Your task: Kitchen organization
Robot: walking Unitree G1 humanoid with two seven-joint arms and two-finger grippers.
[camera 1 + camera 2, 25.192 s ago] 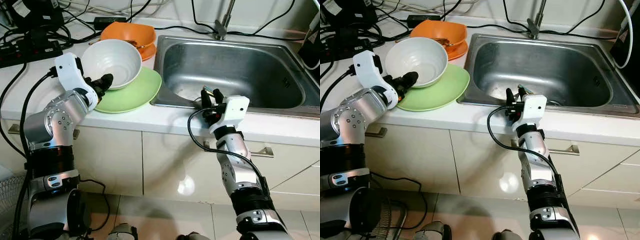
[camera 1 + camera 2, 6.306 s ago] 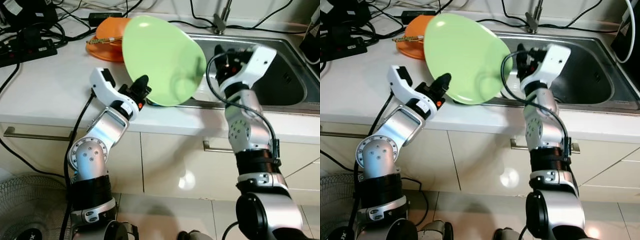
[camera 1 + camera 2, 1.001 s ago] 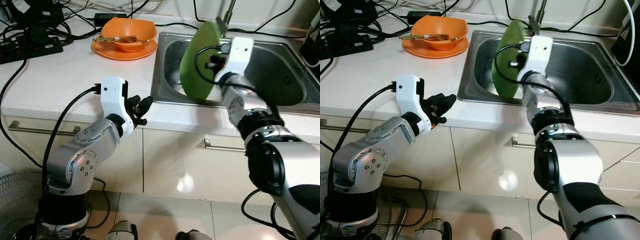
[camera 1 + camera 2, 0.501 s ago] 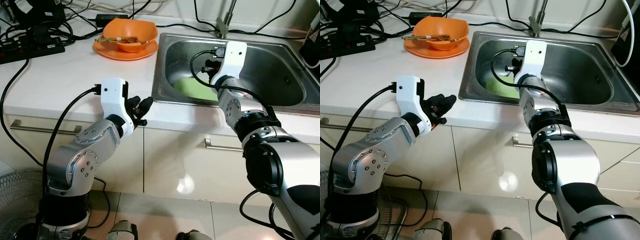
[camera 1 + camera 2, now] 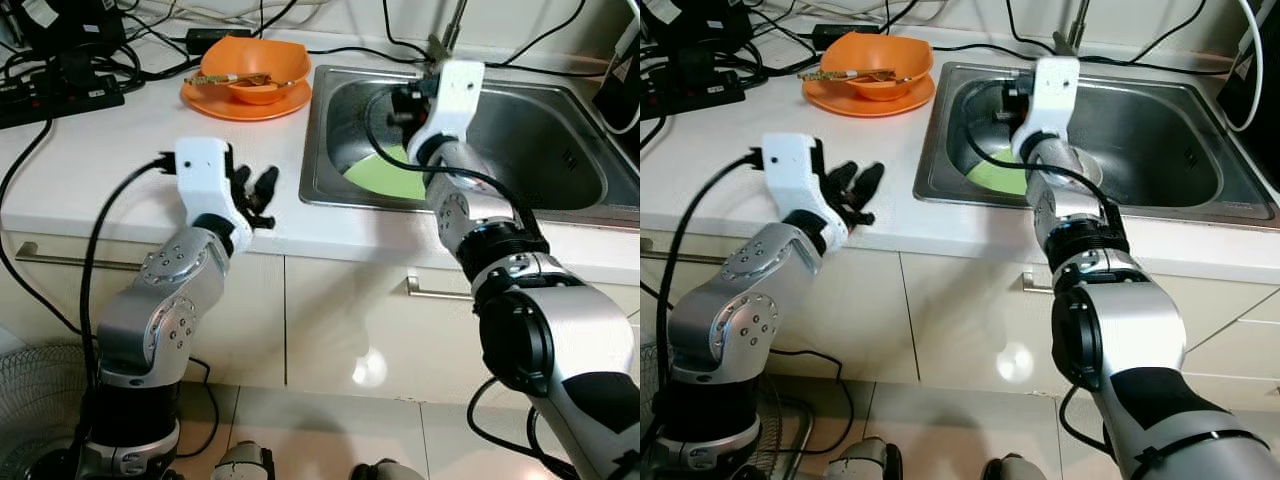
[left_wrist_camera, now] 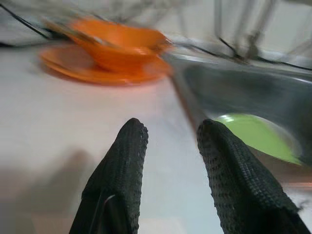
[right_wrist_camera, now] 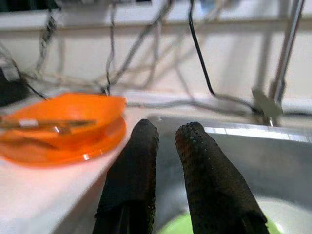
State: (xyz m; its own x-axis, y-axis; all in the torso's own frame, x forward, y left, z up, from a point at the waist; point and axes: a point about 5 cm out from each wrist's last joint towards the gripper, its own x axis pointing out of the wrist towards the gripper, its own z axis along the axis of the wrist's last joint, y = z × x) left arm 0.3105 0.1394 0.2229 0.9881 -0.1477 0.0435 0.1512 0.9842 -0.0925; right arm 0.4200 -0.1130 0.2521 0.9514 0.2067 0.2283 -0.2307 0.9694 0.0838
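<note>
A light green plate [image 5: 388,176] lies flat in the steel sink [image 5: 545,150], at its left side. My right gripper [image 5: 397,102] hangs above the plate near the sink's back left corner; its fingers [image 7: 202,161] stand narrowly open with nothing between them. My left gripper [image 5: 256,193] is open and empty over the white counter's front, left of the sink. An orange bowl [image 5: 247,70] with utensils across it sits on an orange plate [image 5: 210,102] at the back of the counter. In the left wrist view the orange bowl [image 6: 122,44] and green plate [image 6: 253,137] lie beyond the fingertips.
A faucet [image 5: 447,40] rises behind the sink. A black power strip [image 5: 60,100] and tangled cables crowd the counter's back left. White counter [image 5: 110,170] stretches between the orange dishes and the front edge. Cabinet fronts with a metal handle [image 5: 440,290] run below.
A second ago my right gripper was down at the rim of the green plate in the sink; the plate still lies flat inside, released, and that gripper has risen. My left gripper has lifted over the counter.
</note>
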